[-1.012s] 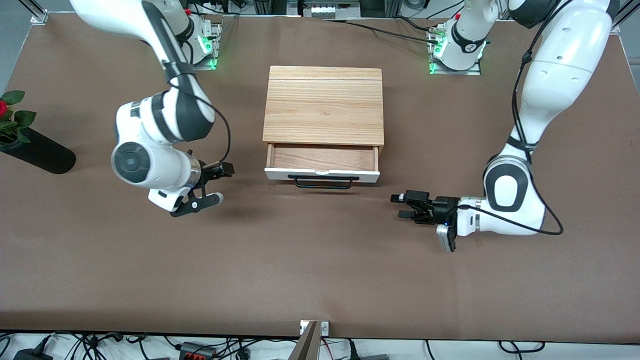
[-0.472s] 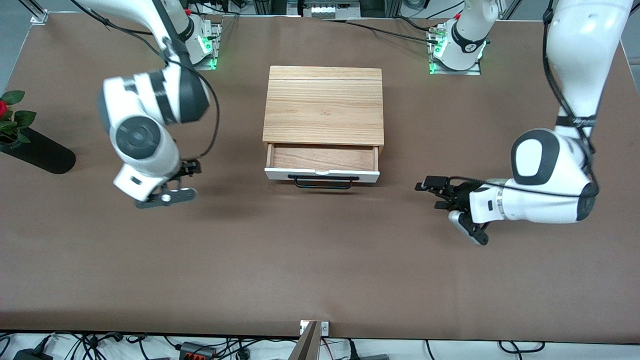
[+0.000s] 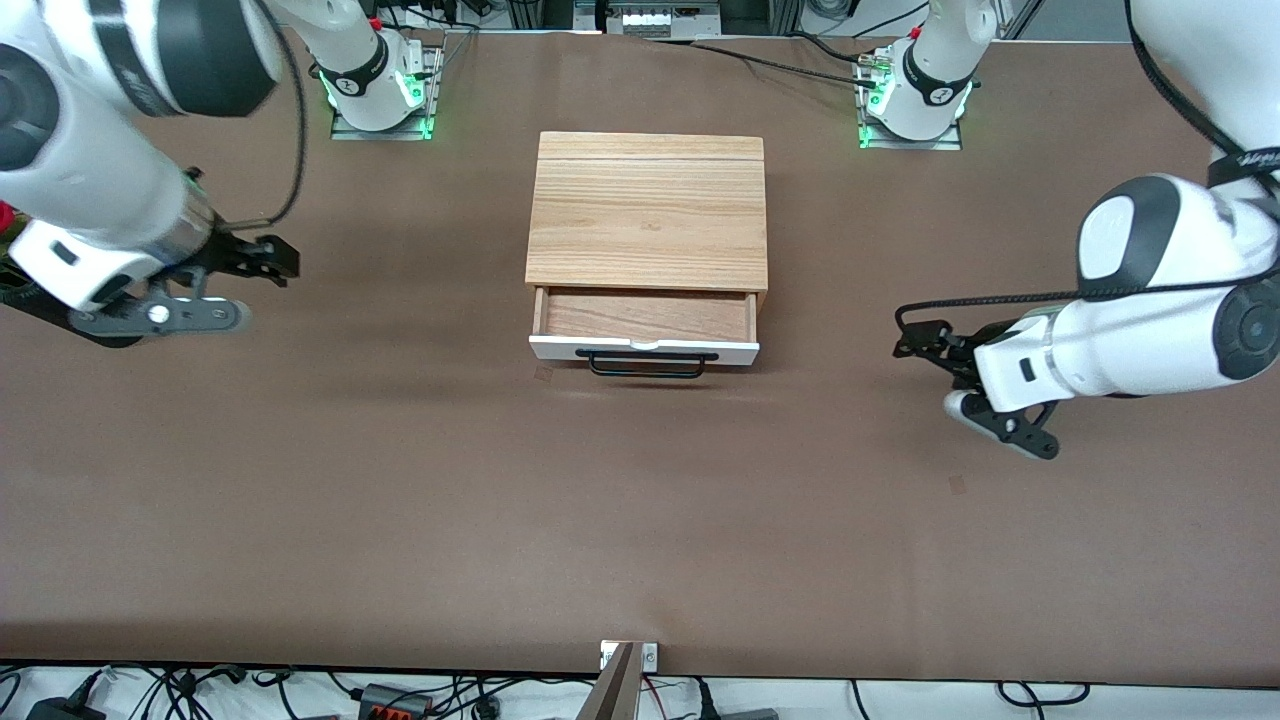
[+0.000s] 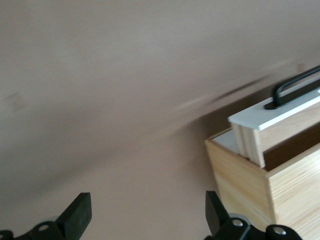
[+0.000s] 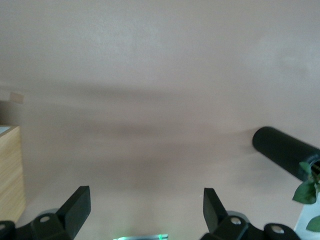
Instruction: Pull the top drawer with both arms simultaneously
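The top drawer [image 3: 645, 316] of the light wooden box [image 3: 648, 210] stands partly pulled out. Its white front [image 3: 740, 350] and black bar handle [image 3: 645, 366] face the front camera, and its wood inside holds nothing. My right gripper [image 3: 283, 260] is open and empty over the table toward the right arm's end, well away from the drawer. My left gripper [image 3: 905, 336] is open and empty over the table toward the left arm's end, also apart from it. The left wrist view shows the gripper [image 4: 147, 212] open, with the drawer front [image 4: 272, 117] and handle [image 4: 295, 87] ahead.
A black vase [image 5: 282, 150] with green leaves lies on the table at the right arm's end; the right arm covers most of it in the front view. In the right wrist view the open gripper [image 5: 145, 205] hangs over bare brown table, with a box corner [image 5: 10, 175] at the edge.
Both grippers have drawn away from the drawer, each toward its own end of the table. The right one moved farther and rose. The drawer has not moved.
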You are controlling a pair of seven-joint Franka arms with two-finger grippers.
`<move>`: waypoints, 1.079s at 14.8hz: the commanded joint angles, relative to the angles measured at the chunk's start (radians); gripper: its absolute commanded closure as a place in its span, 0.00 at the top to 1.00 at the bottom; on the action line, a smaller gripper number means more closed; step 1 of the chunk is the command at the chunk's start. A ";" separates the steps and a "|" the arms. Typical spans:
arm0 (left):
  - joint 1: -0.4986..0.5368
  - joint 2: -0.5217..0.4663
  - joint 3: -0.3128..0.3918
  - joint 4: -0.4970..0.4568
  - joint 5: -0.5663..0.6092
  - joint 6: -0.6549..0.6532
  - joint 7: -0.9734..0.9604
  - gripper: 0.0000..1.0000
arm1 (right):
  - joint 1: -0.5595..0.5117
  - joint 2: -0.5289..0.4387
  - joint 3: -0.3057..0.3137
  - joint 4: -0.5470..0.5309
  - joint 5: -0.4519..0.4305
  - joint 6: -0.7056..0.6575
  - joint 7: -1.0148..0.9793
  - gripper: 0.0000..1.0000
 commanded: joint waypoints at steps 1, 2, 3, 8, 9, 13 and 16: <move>-0.006 -0.073 -0.002 0.032 0.079 -0.082 -0.162 1.00 | -0.065 0.017 0.002 0.002 0.048 -0.016 -0.030 1.00; -0.006 -0.091 0.001 0.037 0.089 -0.111 -0.213 1.00 | -0.095 0.001 0.003 -0.024 0.052 -0.004 -0.032 1.00; -0.002 -0.111 0.003 0.043 0.102 -0.137 -0.226 1.00 | -0.131 -0.031 0.003 -0.072 0.068 0.021 -0.047 1.00; -0.008 -0.206 -0.008 0.039 0.235 -0.223 -0.353 1.00 | -0.149 -0.213 0.002 -0.380 0.091 0.300 -0.095 1.00; -0.006 -0.209 -0.011 0.039 0.233 -0.272 -0.384 1.00 | -0.159 -0.238 0.000 -0.414 0.090 0.332 -0.095 1.00; -0.008 -0.234 -0.014 0.028 0.230 -0.278 -0.404 1.00 | -0.406 -0.275 0.225 -0.431 0.090 0.300 -0.087 1.00; 0.001 -0.293 -0.014 -0.053 0.201 -0.251 -0.401 1.00 | -0.455 -0.266 0.269 -0.336 0.084 0.200 -0.087 1.00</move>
